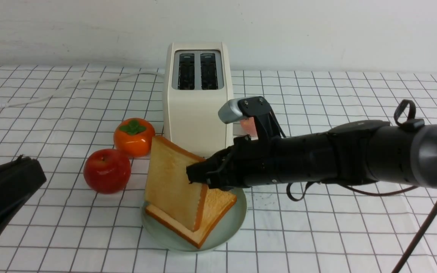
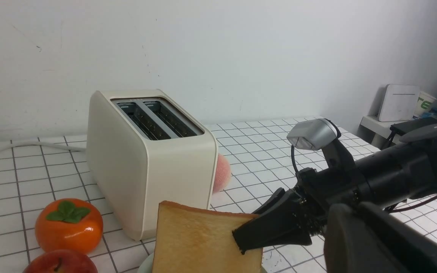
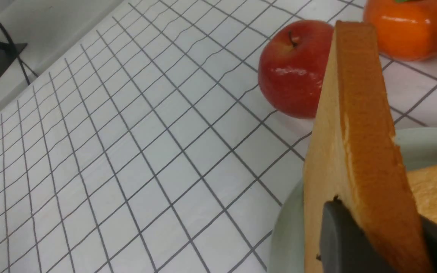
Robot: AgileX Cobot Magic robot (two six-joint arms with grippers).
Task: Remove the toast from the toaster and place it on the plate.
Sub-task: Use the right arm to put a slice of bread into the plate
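The cream-white toaster (image 1: 197, 98) stands at the back, and both its slots show empty. In front of it lies the mint-green plate (image 1: 229, 229) with one slice of toast (image 1: 216, 204) flat on it. My right gripper (image 1: 195, 177) is shut on the right edge of a second toast (image 1: 169, 185), which stands nearly upright over the plate with its lower edge down at the flat slice. The right wrist view shows this toast (image 3: 355, 132) edge-on between the dark fingers (image 3: 345, 242). My left gripper (image 1: 32, 168) hangs shut and holding nothing at the front left.
A red apple (image 1: 107, 170) and an orange persimmon (image 1: 134, 136) sit left of the plate, close to the held toast. A pink fruit (image 2: 221, 172) is partly hidden to the toaster's right. The white cord (image 1: 51, 93) trails left across the checked cloth.
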